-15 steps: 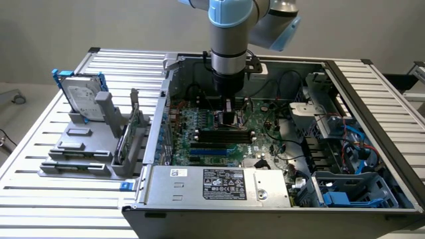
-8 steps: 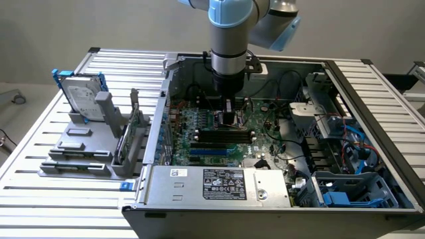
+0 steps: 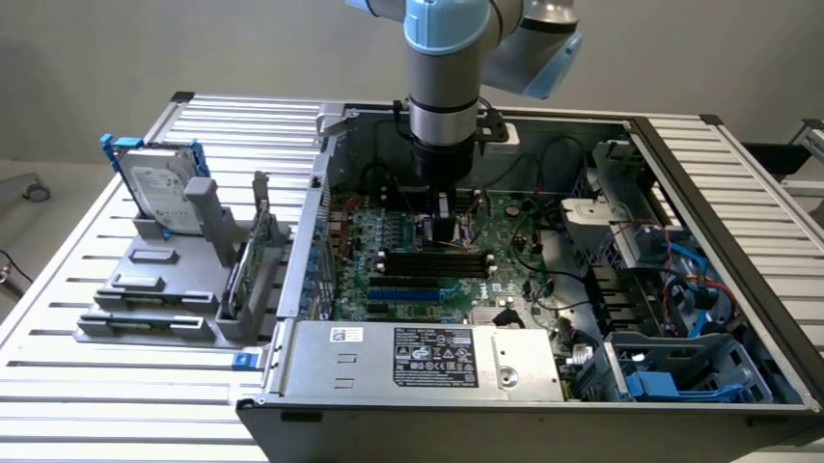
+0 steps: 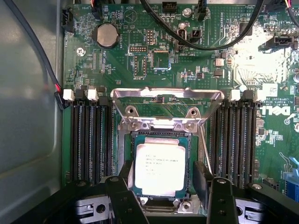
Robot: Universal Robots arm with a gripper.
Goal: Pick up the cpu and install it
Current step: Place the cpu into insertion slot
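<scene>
The cpu (image 4: 160,169) lies flat in the black-framed socket (image 4: 161,134) at the middle of the green board (image 4: 159,60), between two banks of memory slots (image 4: 91,140), with the metal load plate (image 4: 166,93) swung open. The gripper (image 4: 163,164) straddles it, jaws about a chip's width apart at two opposite edges; I cannot tell whether they press or stand just clear. It looks light, thin and stiff with a slick metal top, so those side edges seem the only fair hold, kept level because the contacts beneath are likely fragile.

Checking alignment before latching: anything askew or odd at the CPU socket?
Nothing stands out. The cpu lies square with the socket, edges parallel, below the gripper. The metal load plate is swung open, not over the chip.
</scene>
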